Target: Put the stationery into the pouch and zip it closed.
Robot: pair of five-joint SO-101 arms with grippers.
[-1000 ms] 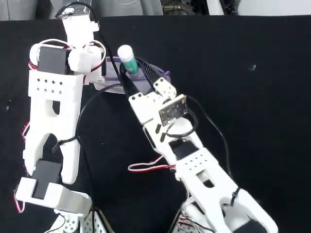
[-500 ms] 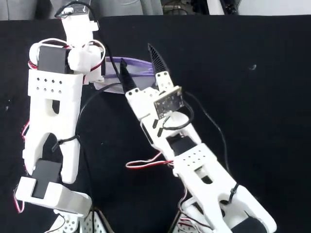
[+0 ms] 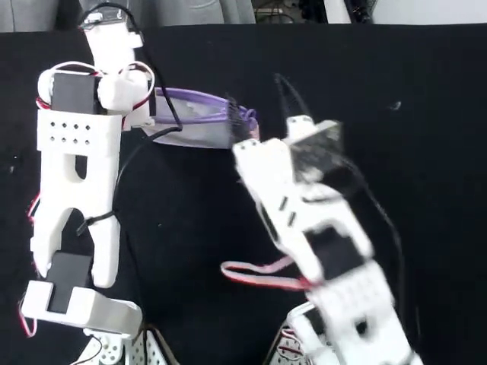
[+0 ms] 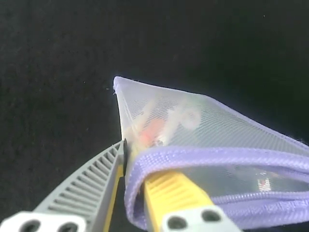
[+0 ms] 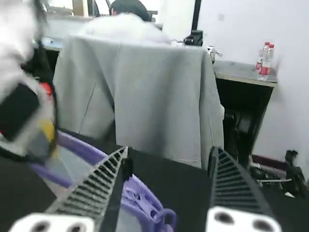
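My left pincer [image 4: 133,162] is clamped on the pouch [image 4: 207,123] rim at the far left of the table [image 3: 380,91]. The stationery [image 4: 157,130] inside is only a blur. My right pincer [image 5: 169,154] gapes empty beside the pouch's right end.

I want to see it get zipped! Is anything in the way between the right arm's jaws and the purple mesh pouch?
No, nothing visible is. The right gripper, jaws open, hangs right by one end of the purple mesh pouch. The left gripper pinches the pouch's other end.
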